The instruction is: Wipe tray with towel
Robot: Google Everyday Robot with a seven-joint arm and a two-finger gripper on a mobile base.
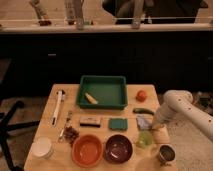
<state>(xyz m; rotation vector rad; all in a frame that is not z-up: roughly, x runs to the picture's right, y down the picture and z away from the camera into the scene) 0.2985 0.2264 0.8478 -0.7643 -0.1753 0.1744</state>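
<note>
At the right side of the wooden desk (45, 131), the white arm's gripper (156, 125) hangs low at the edge of the crumpled grey towel (144, 121), its grip impossible to tell, while the green tray (102, 106) sits well apart at back centre, holding a yellow object (90, 98).

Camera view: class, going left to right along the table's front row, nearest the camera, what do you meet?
White cup → orange bowl → dark red bowl → small green item → metal cup. The gripper is behind this row, at the right, down by the towel.
</note>
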